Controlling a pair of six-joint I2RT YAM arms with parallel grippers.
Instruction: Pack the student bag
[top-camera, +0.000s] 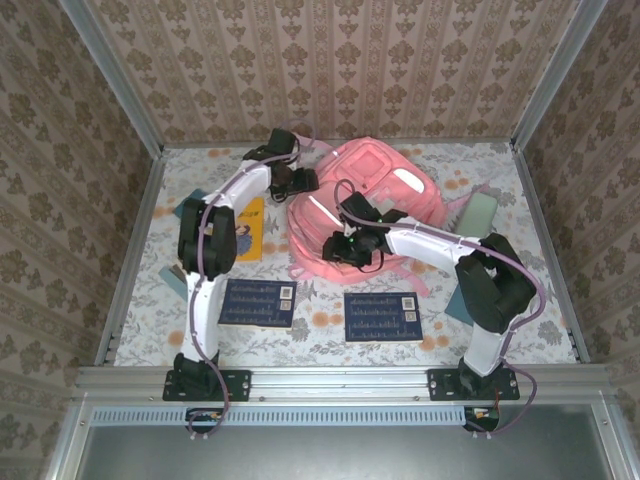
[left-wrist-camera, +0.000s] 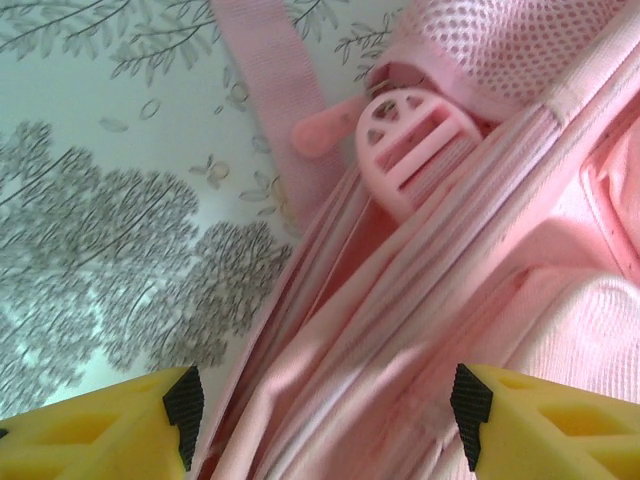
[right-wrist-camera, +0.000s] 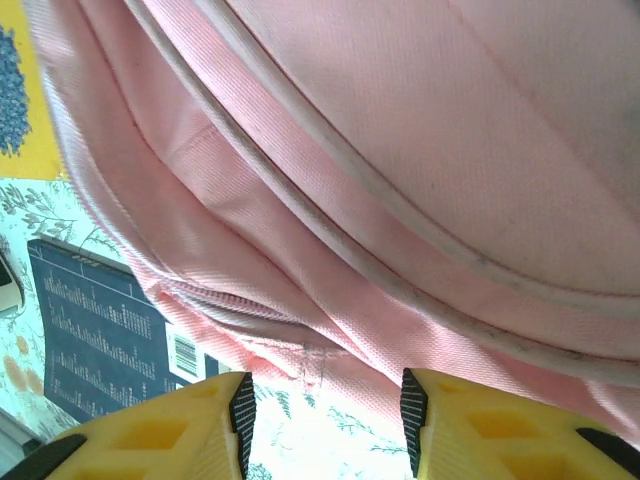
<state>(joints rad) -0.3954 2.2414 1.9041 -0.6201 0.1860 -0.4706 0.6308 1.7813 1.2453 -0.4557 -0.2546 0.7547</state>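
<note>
The student bag (top-camera: 375, 195), a large pink backpack, lies at the back middle of the table. My left gripper (top-camera: 300, 182) is at the bag's left edge. In the left wrist view this gripper (left-wrist-camera: 325, 415) stands open, and folds of the pink bag (left-wrist-camera: 420, 300) run between its fingers (left-wrist-camera: 183, 415) without being pinched. A pink buckle (left-wrist-camera: 405, 140) and a strap (left-wrist-camera: 270, 100) lie ahead of it. My right gripper (top-camera: 345, 248) is at the bag's front left edge. Seen from the right wrist, this gripper (right-wrist-camera: 327, 420) is open just below the bag's zip seam (right-wrist-camera: 300, 330), holding nothing.
Two dark blue booklets (top-camera: 258, 302) (top-camera: 382, 316) lie in front of the bag; the left one (right-wrist-camera: 90, 330) shows beside my right fingers. A yellow book (top-camera: 248, 228) and a teal item (top-camera: 190, 208) lie left of the bag. A pale green object (top-camera: 478, 212) lies at its right.
</note>
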